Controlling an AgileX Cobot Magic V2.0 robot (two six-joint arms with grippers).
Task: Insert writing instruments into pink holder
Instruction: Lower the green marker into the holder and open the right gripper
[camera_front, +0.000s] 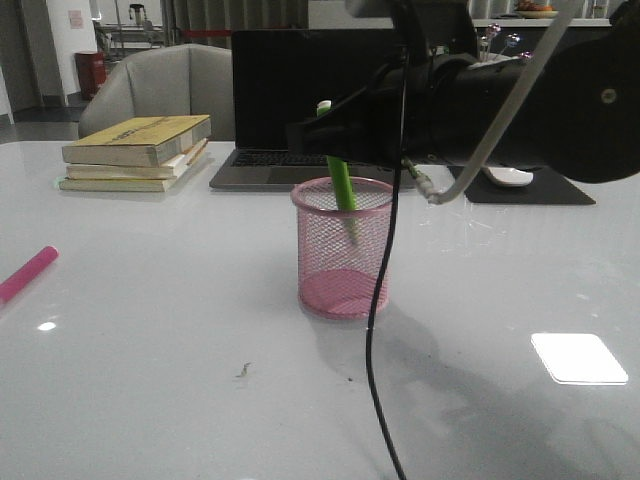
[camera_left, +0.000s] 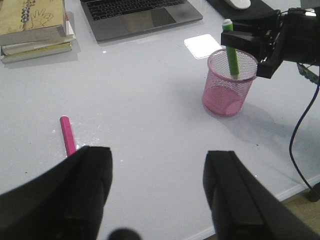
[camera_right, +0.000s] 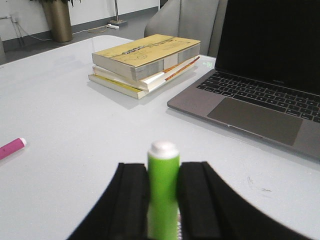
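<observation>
Green marker (camera_front: 342, 185) half in pink holder (camera_front: 343, 250), right gripper (camera_right: 163, 197) clamped on it; pink marker (camera_front: 27, 273) untouched near tabletop's left edge; left gripper (camera_left: 157, 192) spread wide, holding nothing.

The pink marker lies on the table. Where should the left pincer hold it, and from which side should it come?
Grip the pink marker around the middle of its barrel, coming straight down from above with the open left pincer. It lies flat on the bare table with free space on both long sides, so the fingers can close across its narrow width. A mid-barrel hold should keep it balanced for tipping upright into the pink cup.
</observation>
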